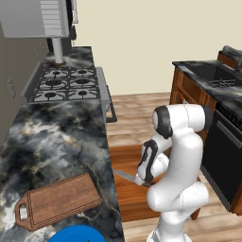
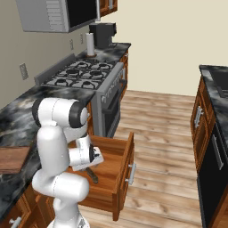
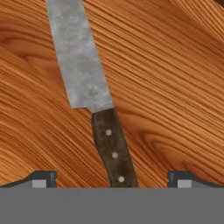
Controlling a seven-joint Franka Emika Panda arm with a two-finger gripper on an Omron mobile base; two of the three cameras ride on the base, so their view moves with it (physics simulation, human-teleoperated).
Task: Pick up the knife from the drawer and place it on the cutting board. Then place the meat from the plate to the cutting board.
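The drawer point(image 2: 119, 177) stands pulled out below the counter, and my hand reaches down into it. On its wooden floor point(image 3: 175, 87) lies the knife point(image 3: 78, 57), grey blade pointing away and dark riveted handle point(image 3: 113, 148) nearest me. My gripper point(image 3: 112, 180) is open, one fingertip point(image 3: 41, 179) on each side of the handle and well apart from it. From the left base the blade point(image 1: 125, 176) sticks out past my forearm. The cutting board point(image 1: 59, 201) lies bare on the marble counter. Just in front of it shows the blue plate's rim point(image 1: 78, 234); the meat is out of view.
A gas stove point(image 1: 66, 82) sits farther along the counter, with its oven door point(image 2: 111, 107) just past the drawer. Across the wooden floor aisle stand a sink counter point(image 1: 212, 75) and a dark appliance front point(image 1: 224, 156). A coffee machine point(image 2: 101, 35) stands beyond the stove.
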